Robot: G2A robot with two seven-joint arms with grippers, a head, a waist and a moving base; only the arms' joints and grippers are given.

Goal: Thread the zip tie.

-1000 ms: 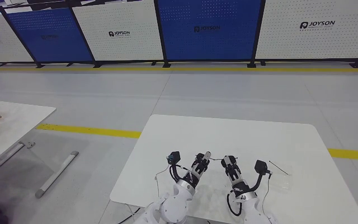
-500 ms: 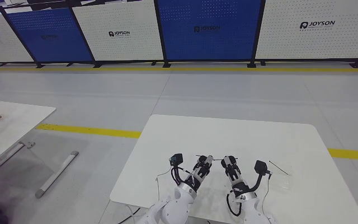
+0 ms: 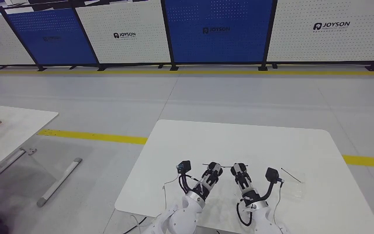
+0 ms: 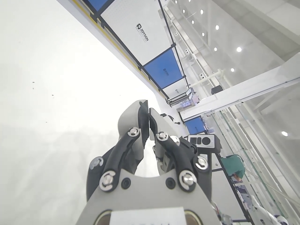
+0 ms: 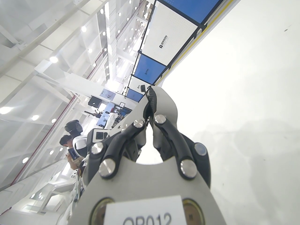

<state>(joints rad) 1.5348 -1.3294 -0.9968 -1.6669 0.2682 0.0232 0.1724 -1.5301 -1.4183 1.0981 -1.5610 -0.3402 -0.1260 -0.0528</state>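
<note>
**Both jaws closed, zip tie pinched in the right one**

I have both arms low over the worktop [image 3: 245,137], close to its near edge. The right gripper [image 5: 151,92] has its jaws clamped on the black zip tie [image 5: 142,87]. The tie's small square head pokes out just past the tips, and a short run of strap disappears between the pads. It hangs above the worktop, not touching it.

The left gripper [image 4: 148,108] sits just beside the right one over the same near edge of the worktop, tips angled toward it. Its jaws are pressed pad to pad with no gap. From overhead I see a fine dark line running past its tips, above the worktop. At that distance I can't tell whether it is the tie's tail or whether the left jaws are pinching it.

A thin black strip [image 3: 292,175] lies flat on the worktop toward its right edge, well apart from both arms.
</note>
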